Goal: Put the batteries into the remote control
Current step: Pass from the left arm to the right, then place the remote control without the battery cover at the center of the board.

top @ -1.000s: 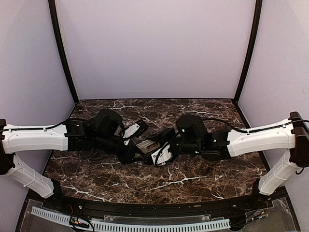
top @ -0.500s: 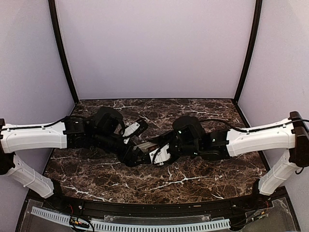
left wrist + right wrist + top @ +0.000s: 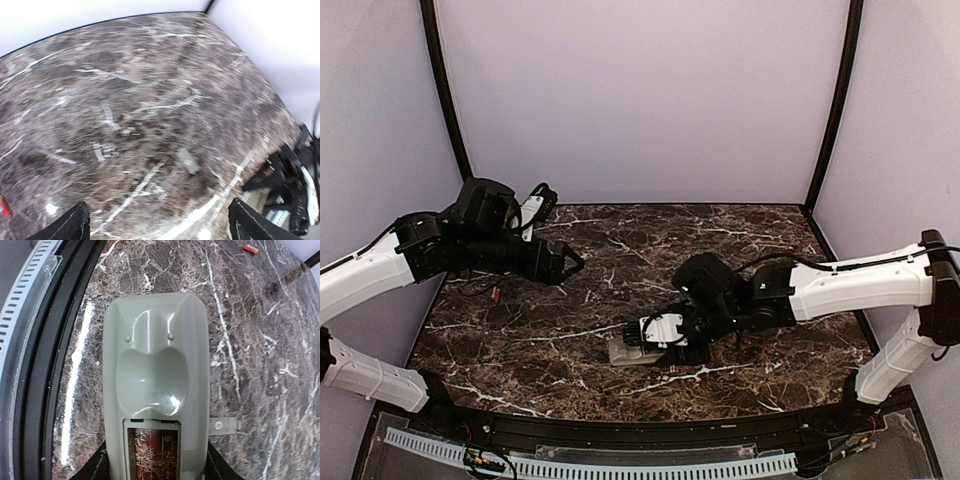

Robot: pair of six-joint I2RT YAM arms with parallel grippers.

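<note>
Right hand point(image 3: 652, 338) is down low over the near middle of the dark marbled surface point(image 3: 740, 240), and it has the remote control point(image 3: 155, 365). It is closed in to the width of the bar, with a dark finger point(image 3: 99, 467) pressed against each long side at the end closest to my wrist. The remote control is pale grey and lies back-side up, pointing away from my hand toward the left. I see a scooped hollow with two small bumps above it. The battery bay is open at my end. Something dark and reddish with pale streaks shows inside the bay; I cannot tell what it is. I also cannot tell whether the bar rests on the surface or hangs just above it. A small grey tab point(image 3: 222, 426) lies flat just beside the remote control's long edge, close to my fingertip. The black rim and the white slotted strip point(image 3: 30, 285) of the near edge run along the other side.

One battery point(image 3: 250, 248), red with a lighter tip, lies alone on the surface, well apart from the remote control, off to the far left.

Left hand point(image 3: 563, 262) is up over the far left of the surface. It is spread wide, its fingertips point(image 3: 75, 225) far apart, and it holds nothing. That view is blurred.
</note>
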